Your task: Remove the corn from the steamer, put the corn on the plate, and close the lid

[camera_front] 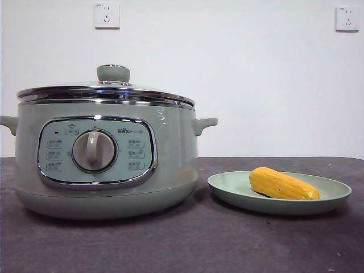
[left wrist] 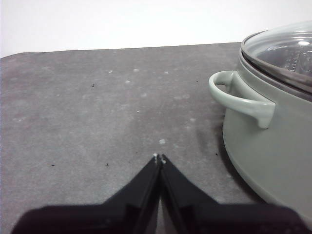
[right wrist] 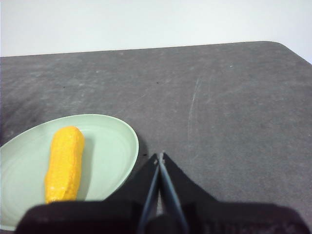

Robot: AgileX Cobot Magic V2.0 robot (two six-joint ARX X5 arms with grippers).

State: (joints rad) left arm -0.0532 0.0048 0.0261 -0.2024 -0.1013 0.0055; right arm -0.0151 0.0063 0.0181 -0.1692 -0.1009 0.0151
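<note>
The corn point(camera_front: 282, 184) lies on the pale green plate point(camera_front: 227, 187), to the right of the steamer point(camera_front: 170, 148). The glass lid point(camera_front: 113, 74) sits closed on the steamer. In the right wrist view the corn point(right wrist: 65, 163) rests on the plate point(right wrist: 117, 146), and my right gripper point(right wrist: 160, 157) is shut and empty just beside the plate's rim. In the left wrist view my left gripper point(left wrist: 159, 158) is shut and empty over the table, beside the steamer point(left wrist: 273, 151) and its side handle point(left wrist: 239, 97), with the lid point(left wrist: 285, 51) on top. Neither arm shows in the front view.
The dark grey table point(camera_front: 187, 244) runs in front of the steamer and plate. Its far edge and rounded corner point(right wrist: 278, 45) show in the right wrist view. Two wall sockets point(camera_front: 106, 15) sit high on the white wall.
</note>
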